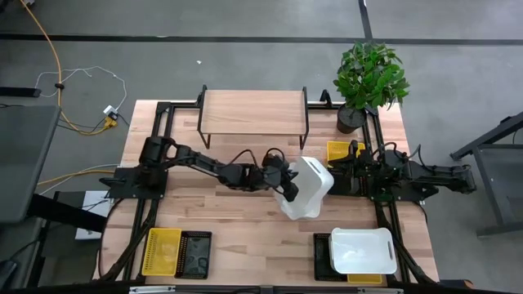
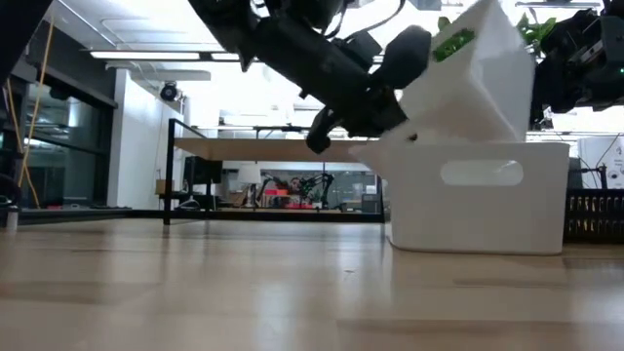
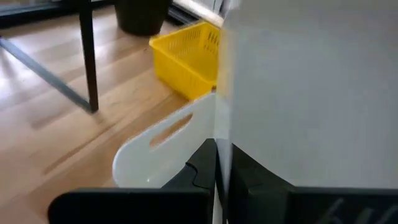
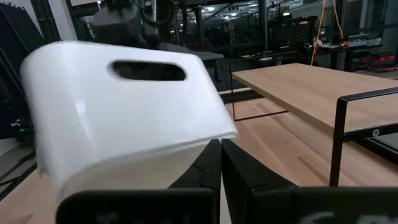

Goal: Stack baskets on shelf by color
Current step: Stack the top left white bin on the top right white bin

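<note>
Baskets are all off the shelf [image 1: 252, 112], which stands bare at 12 o'clock on the table, so stacking has barely begun. The left gripper [image 1: 288, 184] is clamped on the rim of 1 white basket [image 1: 307, 188], held tilted at table centre. The right gripper [image 1: 357, 171], fingers closed and empty, waits at 3 o'clock beside a yellow basket [image 1: 338, 152]. Another white basket [image 1: 363, 250] sits at 5 o'clock; yellow [image 1: 162, 250] and black [image 1: 194, 254] baskets lie at 7 o'clock.
</note>
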{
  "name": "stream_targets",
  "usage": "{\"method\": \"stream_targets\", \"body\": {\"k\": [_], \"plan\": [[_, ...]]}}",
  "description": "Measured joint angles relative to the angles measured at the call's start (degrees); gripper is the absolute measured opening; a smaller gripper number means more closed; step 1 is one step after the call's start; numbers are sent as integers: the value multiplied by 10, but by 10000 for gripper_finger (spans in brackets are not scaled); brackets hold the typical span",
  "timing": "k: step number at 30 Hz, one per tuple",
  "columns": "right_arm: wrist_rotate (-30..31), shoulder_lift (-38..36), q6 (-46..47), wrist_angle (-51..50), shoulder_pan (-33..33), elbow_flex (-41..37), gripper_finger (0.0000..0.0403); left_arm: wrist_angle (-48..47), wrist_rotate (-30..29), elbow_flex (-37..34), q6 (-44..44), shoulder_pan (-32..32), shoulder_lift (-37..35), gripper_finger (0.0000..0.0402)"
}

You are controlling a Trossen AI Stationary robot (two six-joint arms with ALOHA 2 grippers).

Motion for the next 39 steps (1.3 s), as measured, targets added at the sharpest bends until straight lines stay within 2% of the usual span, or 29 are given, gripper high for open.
{"method": "stream_targets", "body": {"k": [8, 13, 17, 21, 29, 39], "plan": [[0, 4, 0, 0, 0, 0, 0, -110, 70, 13, -79, 1, -63, 0], [0, 4, 0, 0, 0, 0, 0, -259, 75, 93, -80, -7, -65, 0], [0, 4, 0, 0, 0, 0, 0, -339, 73, 174, -64, -12, -42, 0], [0, 4, 0, 0, 0, 0, 0, -424, 37, 220, -68, -12, -27, 0], [0, 4, 0, 0, 0, 0, 0, -394, -47, 220, -102, -16, -7, 0], [0, 5, 0, 0, 0, 0, 0, -382, -66, 219, -135, -35, 42, 0]]}}
